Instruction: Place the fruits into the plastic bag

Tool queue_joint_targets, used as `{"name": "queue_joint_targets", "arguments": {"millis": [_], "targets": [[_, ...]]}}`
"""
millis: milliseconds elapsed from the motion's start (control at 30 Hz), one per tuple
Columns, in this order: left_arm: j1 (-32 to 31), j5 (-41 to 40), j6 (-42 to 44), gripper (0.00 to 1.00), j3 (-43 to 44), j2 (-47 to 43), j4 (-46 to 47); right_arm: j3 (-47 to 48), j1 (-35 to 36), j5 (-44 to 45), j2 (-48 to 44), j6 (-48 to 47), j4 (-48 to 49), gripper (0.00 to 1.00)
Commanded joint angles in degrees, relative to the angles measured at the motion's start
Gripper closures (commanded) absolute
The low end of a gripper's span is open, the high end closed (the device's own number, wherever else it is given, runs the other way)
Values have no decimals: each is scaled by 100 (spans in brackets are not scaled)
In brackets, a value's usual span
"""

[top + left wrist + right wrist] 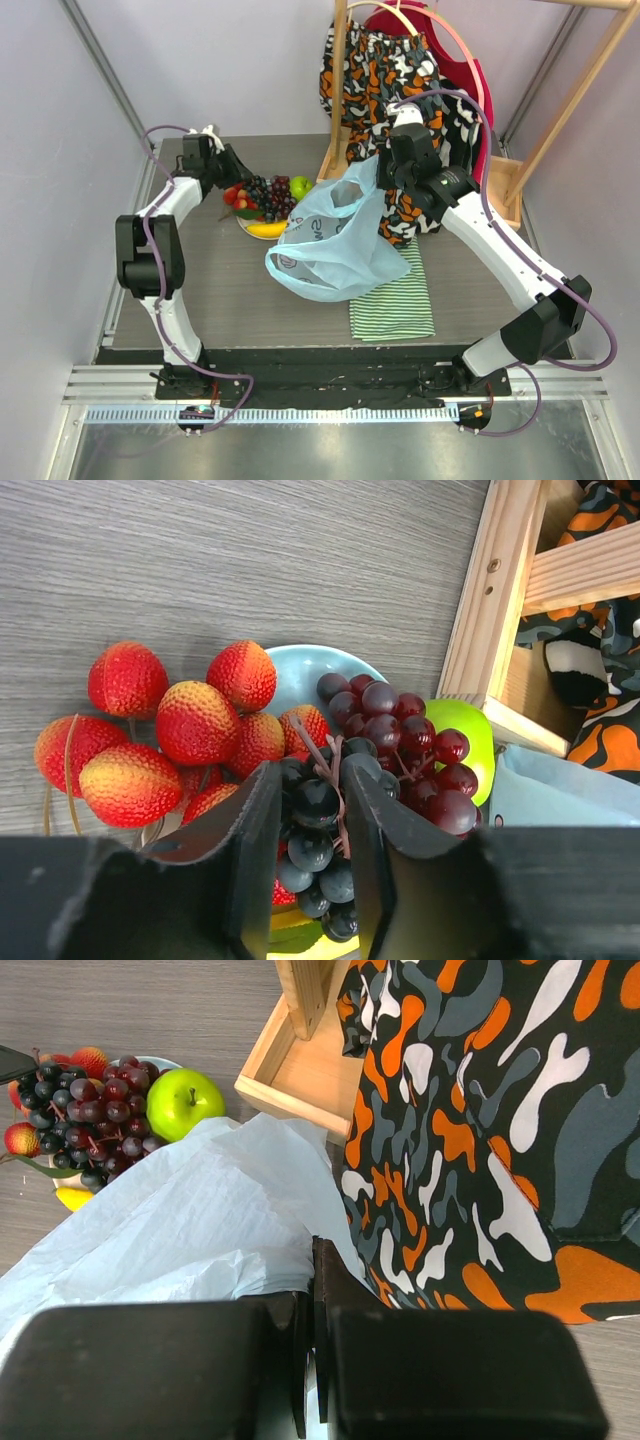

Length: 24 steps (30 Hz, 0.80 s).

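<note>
The dark purple grapes (270, 195), green apple (300, 186), yellow banana (266, 229) and red strawberries (237, 197) lie together on a pale plate (310, 670) at the back left. My left gripper (310, 775) is down over the plate, its jaws closing on the grapes (400, 740) near the stem. The strawberries (195, 720) lie to its left and the apple (465, 735) to its right. My right gripper (312, 1245) is shut on an edge of the light-blue plastic bag (200, 1220) and holds it up, mouth open, beside the plate (335, 245).
A green-and-white striped cloth (395, 300) lies under the bag. A wooden rack (340, 100) with an orange, black and white garment (400, 70) stands at the back, its base frame (300, 1070) close to the apple and the bag.
</note>
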Motion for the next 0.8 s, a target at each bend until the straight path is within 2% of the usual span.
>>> {"name": "queue_joint_targets", "arguments": {"millis": [0,167,433,767], "targets": [[31,163,-50,70,256,42,12,219,-18,1,-138,0,52,99],[31,172,-76,79,256,-2,21,228,-27,-8,-121,0,60,99],[31,198,-129,100,247,-168,-14,211,-27,-17,-103,9,52,99],[31,181,-208,100,142,-652,118,193,-27,-26,-147,44,34,99]]}}
